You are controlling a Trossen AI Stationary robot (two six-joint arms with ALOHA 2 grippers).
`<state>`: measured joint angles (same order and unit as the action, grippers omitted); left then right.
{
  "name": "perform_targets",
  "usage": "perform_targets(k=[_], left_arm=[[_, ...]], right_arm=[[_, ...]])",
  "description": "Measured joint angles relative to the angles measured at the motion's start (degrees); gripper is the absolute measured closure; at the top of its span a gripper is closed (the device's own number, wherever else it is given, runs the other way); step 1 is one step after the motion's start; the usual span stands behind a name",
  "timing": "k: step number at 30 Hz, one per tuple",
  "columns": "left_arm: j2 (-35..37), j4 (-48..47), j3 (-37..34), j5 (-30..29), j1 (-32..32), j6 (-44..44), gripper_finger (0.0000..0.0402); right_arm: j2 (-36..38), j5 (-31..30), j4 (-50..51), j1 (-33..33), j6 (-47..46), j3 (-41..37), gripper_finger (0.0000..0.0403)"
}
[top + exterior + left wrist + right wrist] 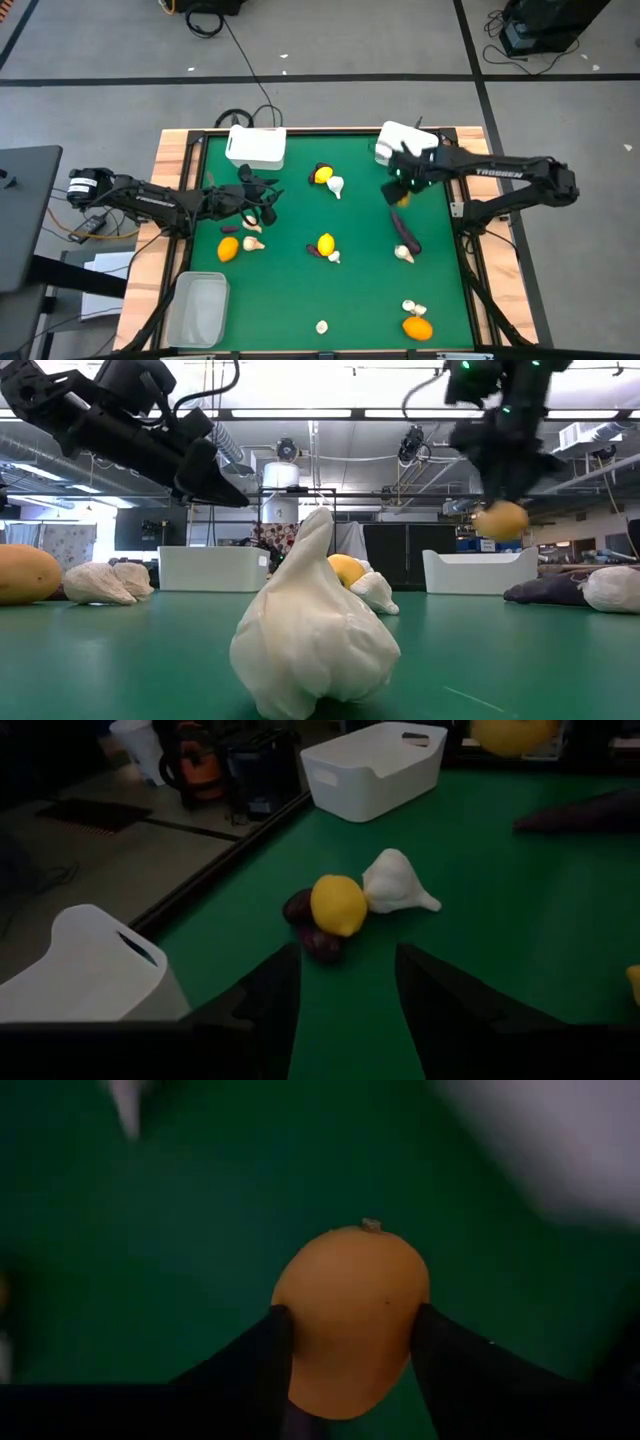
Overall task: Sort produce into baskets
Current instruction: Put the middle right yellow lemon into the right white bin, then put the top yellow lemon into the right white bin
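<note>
Right end effector (350,1345) is clamped on an orange citrus fruit (350,1320), one finger on each flank, stem nub pointing away from the wrist; fruit is carried clear above the green surface (300,300). In high view the white basket (405,140) sits just beside it, toward 11 o'clock, so a short carry that way is judged the next move. Right arm is by far the nearer to that basket. Left end effector (345,990) hovers part open & empty; a yellow lemon (338,904), garlic bulb (395,882) & dark eggplant piece (312,925) lie touching, straight ahead at 12 o'clock.
</note>
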<state>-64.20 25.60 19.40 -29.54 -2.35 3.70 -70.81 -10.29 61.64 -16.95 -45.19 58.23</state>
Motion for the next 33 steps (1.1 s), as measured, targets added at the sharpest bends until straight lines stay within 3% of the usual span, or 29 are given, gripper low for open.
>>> perform_targets(k=[5, 10, 15, 22, 28, 30, 33], left_arm=[[0.02, 0.61, -0.01, -0.04, 0.00, 0.00, 0.0231], [0.02, -0.21, -0.03, -0.11, 0.00, 0.00, 0.0231], [0.02, -1.33, -0.03, -0.15, -0.02, -0.48, 0.0231], [0.02, -2.51, -0.03, -0.15, -0.02, -0.57, 0.0231], [0.02, -3.67, -0.03, -0.20, -0.01, -0.63, 0.0231], [0.02, -3.66, -0.03, -0.21, -0.02, -0.66, 0.0231], [0.02, -2.94, -0.03, -0.22, -0.02, -1.13, 0.0231]], right_arm=[[-1.93, -9.03, -4.74, -10.49, 9.93, 5.44, 0.0208], [-7.39, -9.32, -5.53, -23.30, 15.72, 5.52, 0.0208], [-13.89, -9.74, -6.55, -30.49, 18.78, 5.49, 0.0204], [-19.97, -10.67, -6.77, -33.16, 22.47, 5.49, 0.0167], [-18.69, -12.56, -7.62, -32.10, 24.01, 5.49, 0.0135], [-17.01, -10.56, -8.54, -31.09, 25.22, 5.49, 0.0132], [-14.24, -2.59, -12.14, -28.20, 27.32, 5.49, 0.0132]])
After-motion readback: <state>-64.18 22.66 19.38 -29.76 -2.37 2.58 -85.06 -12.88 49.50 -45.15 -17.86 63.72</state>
